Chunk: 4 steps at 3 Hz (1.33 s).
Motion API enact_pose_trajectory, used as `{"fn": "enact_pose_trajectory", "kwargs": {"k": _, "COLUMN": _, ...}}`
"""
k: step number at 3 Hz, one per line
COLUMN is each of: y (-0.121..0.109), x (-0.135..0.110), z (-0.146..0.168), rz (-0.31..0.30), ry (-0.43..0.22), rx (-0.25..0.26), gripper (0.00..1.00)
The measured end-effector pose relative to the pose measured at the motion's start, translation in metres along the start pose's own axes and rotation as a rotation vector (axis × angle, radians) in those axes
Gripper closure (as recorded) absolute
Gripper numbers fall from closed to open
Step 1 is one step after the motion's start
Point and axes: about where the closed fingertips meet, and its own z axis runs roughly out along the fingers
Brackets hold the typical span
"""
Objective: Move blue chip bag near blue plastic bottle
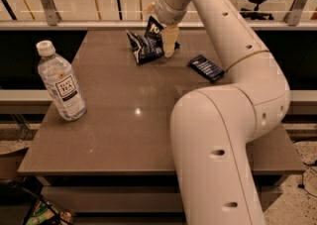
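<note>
Blue chip bag (144, 46) sits at the bench's (124, 120) far edge, gripper (167, 39) touching it, jaws' state unclear, blue plastic bottle (60, 87) well apart.

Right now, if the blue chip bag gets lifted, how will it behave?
The blue chip bag looks crumpled and puffy, so probably floppy and light. Its glossy foil may slip. The gripper is beside it, at the far side of the table.

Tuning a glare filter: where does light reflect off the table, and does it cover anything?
Camera view: warm, yellowish light; one small glare spot on the table near its middle, away from the blue chip bag, the blue plastic bottle and the gripper, which is at the bag near the table's far edge.
</note>
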Motion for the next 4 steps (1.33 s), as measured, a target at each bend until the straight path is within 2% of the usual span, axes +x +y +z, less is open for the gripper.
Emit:
{"fn": "enact_pose_trajectory", "kwargs": {"k": 1, "y": 0.001, "x": -0.008, "z": 0.019, "rz": -0.02, "ry": -0.02, "rx": -0.044, "gripper": 0.0}}
{"fn": "enact_pose_trajectory", "kwargs": {"k": 2, "y": 0.005, "x": -0.014, "z": 0.034, "rz": -0.04, "ry": -0.034, "rx": -0.083, "gripper": 0.16}}
{"fn": "enact_pose_trajectory", "kwargs": {"k": 4, "y": -0.001, "x": -0.014, "z": 0.044, "rz": -0.04, "ry": -0.035, "rx": -0.066, "gripper": 0.64}}
